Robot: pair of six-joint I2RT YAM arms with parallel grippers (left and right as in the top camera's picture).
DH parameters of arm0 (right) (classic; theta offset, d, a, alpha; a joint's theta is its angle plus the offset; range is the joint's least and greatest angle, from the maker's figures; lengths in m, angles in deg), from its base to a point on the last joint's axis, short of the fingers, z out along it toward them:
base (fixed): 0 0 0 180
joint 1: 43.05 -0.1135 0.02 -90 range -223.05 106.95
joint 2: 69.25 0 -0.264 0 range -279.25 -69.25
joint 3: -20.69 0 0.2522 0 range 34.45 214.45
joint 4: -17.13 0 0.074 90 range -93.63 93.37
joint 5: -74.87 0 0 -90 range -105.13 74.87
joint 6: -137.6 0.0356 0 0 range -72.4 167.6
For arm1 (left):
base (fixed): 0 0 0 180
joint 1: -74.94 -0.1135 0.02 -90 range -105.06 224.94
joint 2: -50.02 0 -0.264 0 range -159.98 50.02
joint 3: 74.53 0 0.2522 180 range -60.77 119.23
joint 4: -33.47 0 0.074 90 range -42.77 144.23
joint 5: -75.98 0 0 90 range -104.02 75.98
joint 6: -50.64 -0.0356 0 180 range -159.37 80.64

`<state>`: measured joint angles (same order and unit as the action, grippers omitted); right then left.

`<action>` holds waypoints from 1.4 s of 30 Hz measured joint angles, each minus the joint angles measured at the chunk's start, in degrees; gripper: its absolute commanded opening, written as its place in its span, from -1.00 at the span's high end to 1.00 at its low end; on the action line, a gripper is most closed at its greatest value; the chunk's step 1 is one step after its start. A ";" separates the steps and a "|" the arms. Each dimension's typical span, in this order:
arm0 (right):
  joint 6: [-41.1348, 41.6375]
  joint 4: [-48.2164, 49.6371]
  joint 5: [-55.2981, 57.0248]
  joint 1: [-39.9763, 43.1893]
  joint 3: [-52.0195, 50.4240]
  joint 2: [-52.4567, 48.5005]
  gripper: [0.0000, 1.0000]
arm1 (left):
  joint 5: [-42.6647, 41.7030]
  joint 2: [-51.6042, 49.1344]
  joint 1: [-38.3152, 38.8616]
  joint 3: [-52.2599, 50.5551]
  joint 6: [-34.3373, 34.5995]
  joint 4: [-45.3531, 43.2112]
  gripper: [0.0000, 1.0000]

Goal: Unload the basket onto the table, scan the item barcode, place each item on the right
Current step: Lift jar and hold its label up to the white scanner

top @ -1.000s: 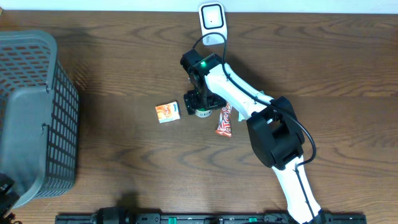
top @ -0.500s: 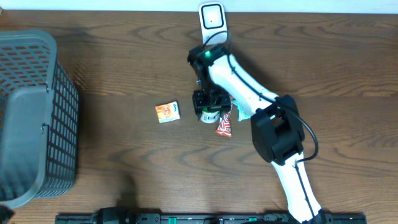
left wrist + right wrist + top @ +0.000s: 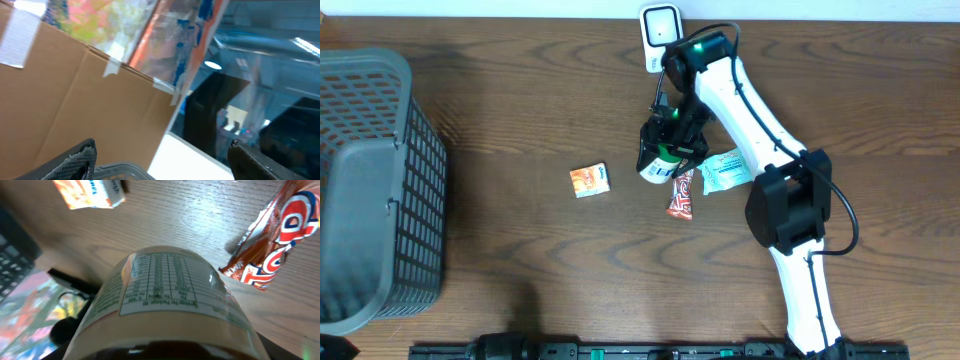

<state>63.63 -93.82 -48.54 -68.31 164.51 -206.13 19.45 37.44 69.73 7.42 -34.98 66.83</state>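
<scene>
Your right gripper (image 3: 672, 138) grips the bottle (image 3: 658, 165) above the table (image 3: 500, 250), just short of the scanner (image 3: 661, 28) at the far edge. The bottle's long axis runs from the fingers toward the near edge, so its free end points away from the scanner, which lies beyond the gripper. The wrist view shows only a nutrition panel (image 3: 160, 287); the barcode is probably on another face. Your left gripper (image 3: 162, 159) hangs wide apart and empty, outside the overhead view.

Overhead looks straight down at the table (image 3: 520, 80); right wrist's way closer, sharing the bottle (image 3: 658, 168); left wrist faces off-table.
</scene>
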 measured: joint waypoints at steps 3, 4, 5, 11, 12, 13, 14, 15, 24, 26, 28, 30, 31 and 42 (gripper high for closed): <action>-0.44 -0.04 -1.18 0.68 0.00 0.00 -0.27 | -1.77 0.22 -0.13 -0.02 0.57 0.09 -0.68; -0.68 -0.02 -1.40 0.79 0.00 0.00 -0.27 | -2.32 0.55 -0.35 -0.07 0.66 0.15 -0.68; -1.09 -0.02 -1.51 0.87 0.00 0.00 -0.27 | -3.08 1.22 -0.76 -0.20 0.83 0.15 -0.68; -1.81 -0.02 -2.01 0.90 0.02 0.00 -0.27 | -7.52 10.40 -3.43 -4.52 1.46 0.09 -0.68; -1.86 -0.04 -2.08 0.90 0.00 0.02 -0.27 | -8.07 11.58 -3.61 -4.98 1.53 0.15 -0.68; -1.86 -0.04 -2.21 0.90 0.00 0.00 -0.26 | -8.57 12.37 -3.69 -5.22 1.64 -0.11 -0.68; -1.88 -0.07 -2.19 0.90 0.02 0.00 -0.27 | -9.09 12.35 -3.69 -5.11 1.66 -0.76 -0.68; -1.88 -0.07 -2.25 0.90 0.00 0.02 -0.27 | -9.60 12.31 -3.72 -5.27 1.66 -0.96 -0.68; -1.90 -0.04 -2.45 0.90 0.02 0.00 -0.29 | -11.30 12.31 -3.74 -6.97 1.66 -0.79 -0.68; -2.08 -0.04 -2.43 0.90 0.00 0.00 -0.27 | -11.34 12.33 -3.74 -6.97 1.66 -0.76 -0.68; -2.49 -0.07 -2.43 0.90 0.00 0.00 -0.26 | -11.34 12.31 -3.74 -6.97 1.66 -0.61 -0.68; -3.23 -0.04 -2.40 0.90 0.00 0.00 -0.25 | -11.34 12.33 -3.74 -6.97 1.66 -0.28 -0.68; -3.69 -0.02 -2.40 0.90 0.00 0.00 -0.22 | -11.34 12.33 -3.74 -6.97 1.66 -0.17 -0.68; -7.43 4.48 4.42 2.45 2.75 0.00 -0.16 | -11.34 12.33 -3.74 -6.97 1.66 -0.07 -0.68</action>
<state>56.20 -89.34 -44.12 -65.86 167.27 -206.13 8.11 49.77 65.99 0.45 -33.32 66.76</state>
